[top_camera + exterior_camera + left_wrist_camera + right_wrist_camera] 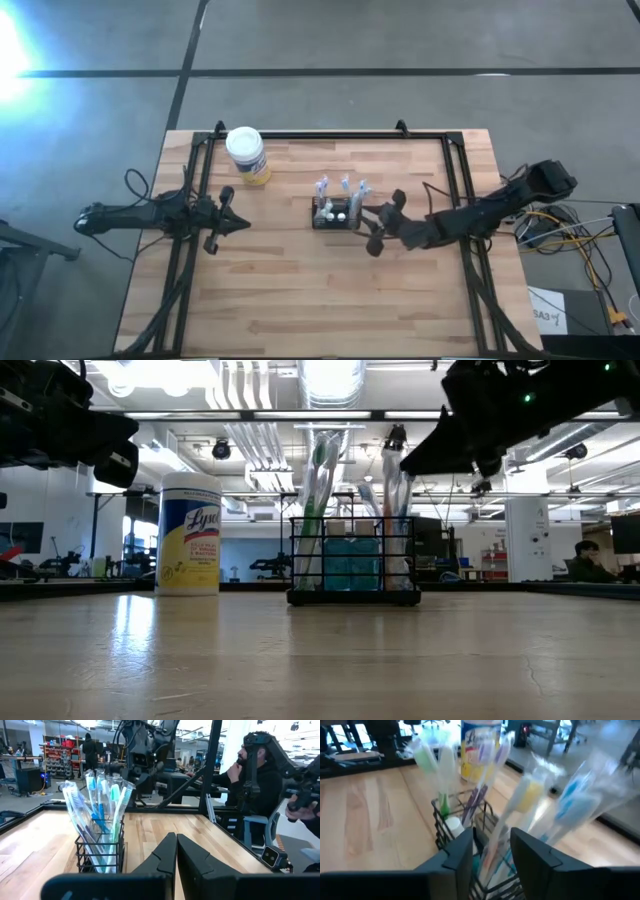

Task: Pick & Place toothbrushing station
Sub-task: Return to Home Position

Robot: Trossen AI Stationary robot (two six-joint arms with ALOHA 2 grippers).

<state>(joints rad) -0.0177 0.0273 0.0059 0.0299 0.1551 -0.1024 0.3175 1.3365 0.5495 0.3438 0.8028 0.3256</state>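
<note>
**Backing the right tool clear of the brushes**

The right tool (492, 836) is the one to mind. Its fingers are spread with nothing pinched between them, and it hangs well above the counter (300, 290). Just ahead of its fingertips stands the toothbrushing station (335, 214), upright on the counter. The wrapped toothbrushes (320, 490) stand in it and fan outward, and some of the heads lean toward the tool. The right wrist view is too smeared to tell whether a finger touches a wrapper.

The retreat probably calls for the following:
- Keep the fingers spread, since closing them here could catch a leaning head.
- Draw the tool straight back along its own line before any swing to the side.
- Lift only once the fingertips are out from under the fanned tops, because the wire holder looks light and a snagged brush could tip it.

Beyond the station, off to one side, stands the white-lidded jar (189, 535), well out of the tool's way back. Farther off, across the counter, the left tool (176, 838) waits with its fingers pressed together and empty, so its path home looks free.
</note>
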